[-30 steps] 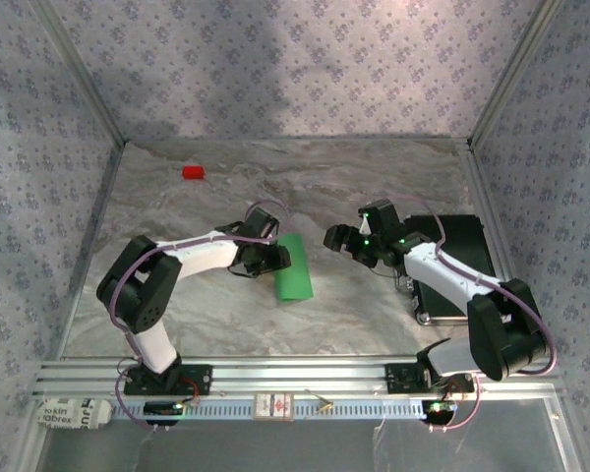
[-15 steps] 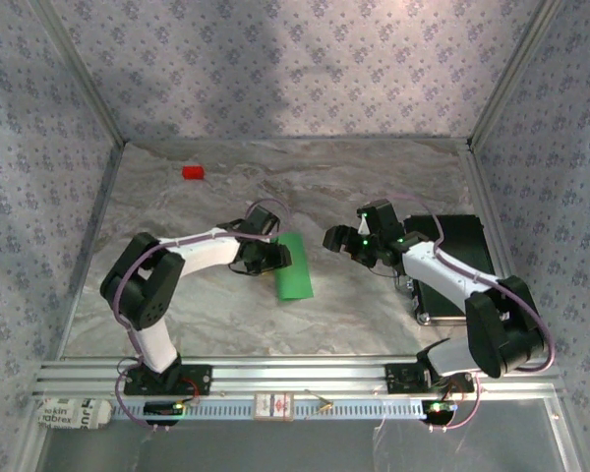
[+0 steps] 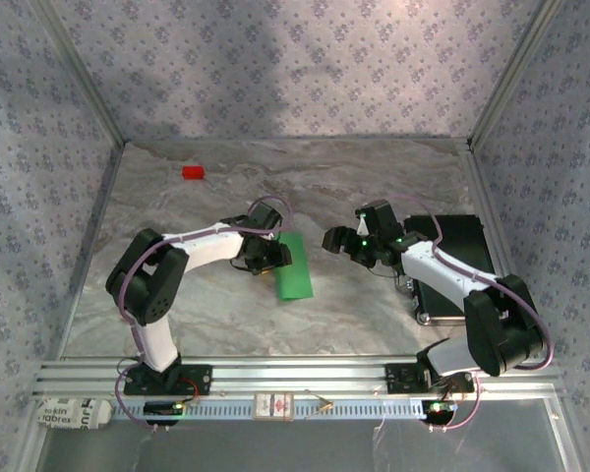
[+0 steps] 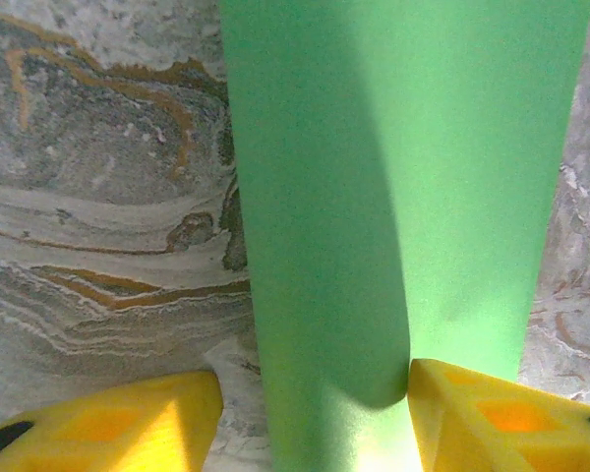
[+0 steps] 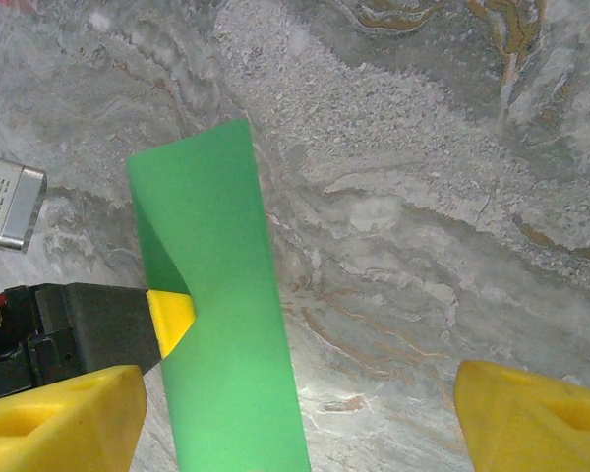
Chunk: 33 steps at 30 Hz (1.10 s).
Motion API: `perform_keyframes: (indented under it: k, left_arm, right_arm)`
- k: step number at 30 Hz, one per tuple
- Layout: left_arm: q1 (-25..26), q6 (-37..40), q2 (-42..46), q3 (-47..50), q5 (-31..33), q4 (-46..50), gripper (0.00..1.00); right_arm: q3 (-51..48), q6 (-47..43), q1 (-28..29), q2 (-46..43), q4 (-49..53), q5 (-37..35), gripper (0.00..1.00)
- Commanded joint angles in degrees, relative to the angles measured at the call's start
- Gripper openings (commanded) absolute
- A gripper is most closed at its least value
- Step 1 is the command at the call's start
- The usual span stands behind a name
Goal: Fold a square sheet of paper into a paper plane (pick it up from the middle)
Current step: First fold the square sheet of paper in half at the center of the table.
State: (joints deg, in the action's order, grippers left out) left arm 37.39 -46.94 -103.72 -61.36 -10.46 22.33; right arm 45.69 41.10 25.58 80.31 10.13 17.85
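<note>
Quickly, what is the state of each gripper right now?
Left gripper: open, one jaw on the folded green paper, the other beyond its left edge, not clamped.
Right gripper: open, holding nothing.

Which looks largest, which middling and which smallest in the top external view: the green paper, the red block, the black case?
1. black case
2. green paper
3. red block, clearly the smallest
</note>
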Motion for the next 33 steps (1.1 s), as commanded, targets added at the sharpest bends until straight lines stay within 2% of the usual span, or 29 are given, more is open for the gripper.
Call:
perform_keyframes:
  k: [1,11,20,33]
  left_arm:
    - [-0.12,1.05,-6.31,2.04,2.35,1.12,0.56]
    - [0.30,3.86,-8.31,0.98,3.00,2.92,0.56]
    - [0.29,2.07,-8.87,1.17,2.94,1.94,0.56]
    - [0.24,2.55,-8.93,0.91,2.00,1.46,0.57]
  right_arm:
    - [1.48,-1.07,0.42,0.42,1.54,0.26,0.83]
    - [1.62,-1.16,0.67,0.99,1.60,0.26,0.84]
    - [1.80,-1.50,1.02,1.65,1.29,1.01,0.83]
    - [3.97,-2.38,2.98,7.02,-0.32,3.71,0.67]
